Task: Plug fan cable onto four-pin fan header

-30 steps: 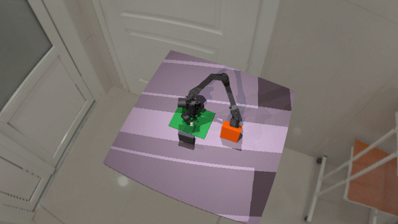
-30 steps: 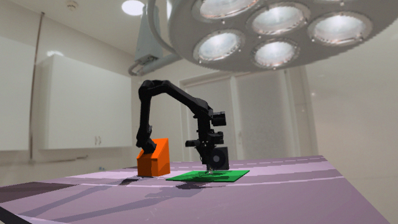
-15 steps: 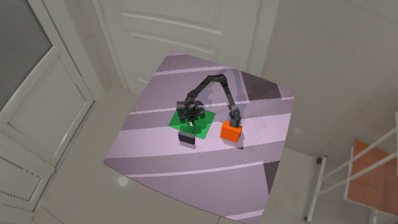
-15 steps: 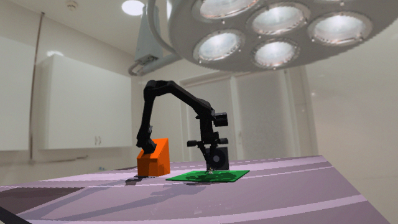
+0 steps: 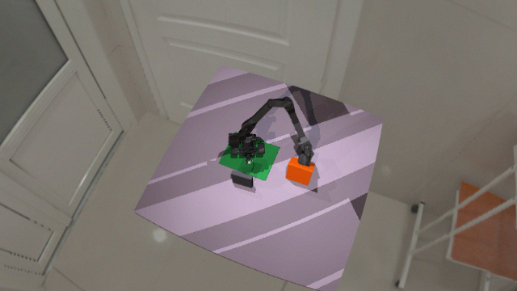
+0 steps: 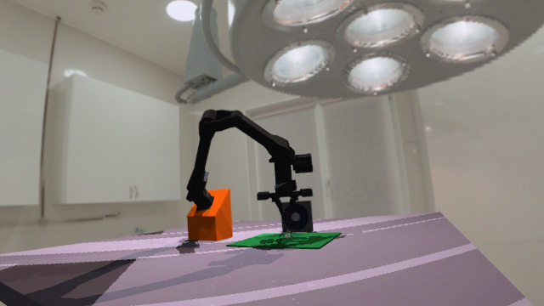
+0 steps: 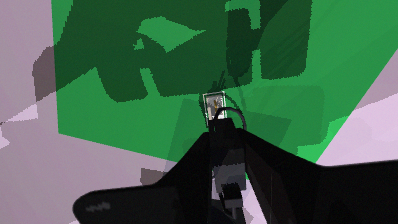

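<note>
The green board (image 5: 273, 154) (image 6: 320, 242) (image 7: 82, 117) lies flat on the table. The small white-framed fan header (image 5: 249, 162) (image 7: 217, 101) stands on it, with brassy pins showing in the wrist view. My gripper (image 6: 287, 229) (image 7: 222, 135) points down, low over the board, shut on the cable's small black plug (image 7: 221, 124). In the wrist view the plug's end overlaps the header's near edge; whether they touch, and how high the plug is, cannot be told. The thin dark cable (image 7: 244, 118) loops beside the plug. The black fan (image 5: 241, 179) (image 6: 299, 218) stands upright beside the board.
An orange block (image 5: 300, 172) (image 6: 201, 228) stands to one side of the board, with the arm's base at it. The arm arches over from there to the board and casts shadows on it. The striped table (image 5: 194, 214) (image 6: 382, 272) extends around them.
</note>
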Robot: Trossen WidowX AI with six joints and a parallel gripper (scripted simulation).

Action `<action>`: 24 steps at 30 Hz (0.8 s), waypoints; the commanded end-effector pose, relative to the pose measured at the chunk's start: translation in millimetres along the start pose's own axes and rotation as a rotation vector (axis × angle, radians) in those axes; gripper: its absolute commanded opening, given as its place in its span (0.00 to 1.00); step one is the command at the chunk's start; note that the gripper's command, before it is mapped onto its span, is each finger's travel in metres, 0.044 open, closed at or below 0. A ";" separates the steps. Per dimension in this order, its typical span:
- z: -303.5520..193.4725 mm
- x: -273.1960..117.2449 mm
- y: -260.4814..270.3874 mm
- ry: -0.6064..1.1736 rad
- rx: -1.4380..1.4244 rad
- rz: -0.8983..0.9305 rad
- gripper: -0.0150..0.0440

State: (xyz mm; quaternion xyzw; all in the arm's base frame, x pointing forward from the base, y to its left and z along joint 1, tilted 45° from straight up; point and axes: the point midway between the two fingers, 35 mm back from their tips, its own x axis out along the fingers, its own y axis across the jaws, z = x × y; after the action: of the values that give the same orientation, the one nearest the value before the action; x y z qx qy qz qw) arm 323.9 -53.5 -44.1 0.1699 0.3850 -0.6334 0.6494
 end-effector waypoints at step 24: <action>5.3 20.7 -0.5 0.002 -0.003 0.002 0.25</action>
State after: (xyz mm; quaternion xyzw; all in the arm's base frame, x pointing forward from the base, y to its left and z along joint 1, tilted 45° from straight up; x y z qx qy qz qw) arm 327.0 -62.5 -47.4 0.1757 0.3836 -0.6298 0.6522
